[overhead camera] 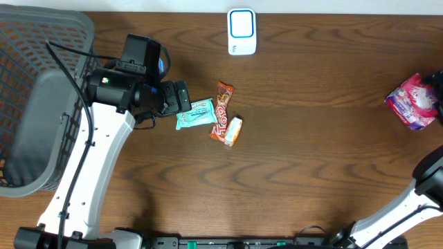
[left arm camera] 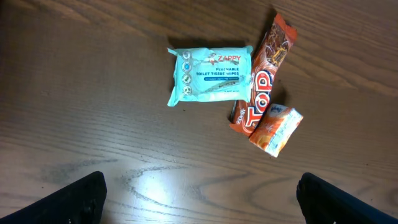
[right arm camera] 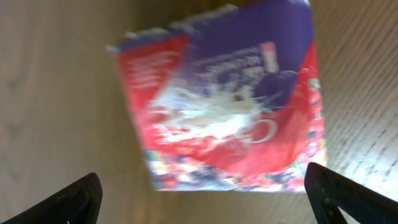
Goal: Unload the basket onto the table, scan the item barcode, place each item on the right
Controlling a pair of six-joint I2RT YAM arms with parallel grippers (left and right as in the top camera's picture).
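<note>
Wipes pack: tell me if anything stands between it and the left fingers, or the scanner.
Nothing visible does. Only bare table lies between the open left fingers and the wipes pack, and between the pack and the white scanner. The TOP bar flanks the pack's far edge.

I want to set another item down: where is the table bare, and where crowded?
The table is bare between the orange packet and the pink bag, and right of the scanner too. Crowded: wipes pack, Top bar and orange packet huddle by the left pincer; the basket fills the left side.
</note>
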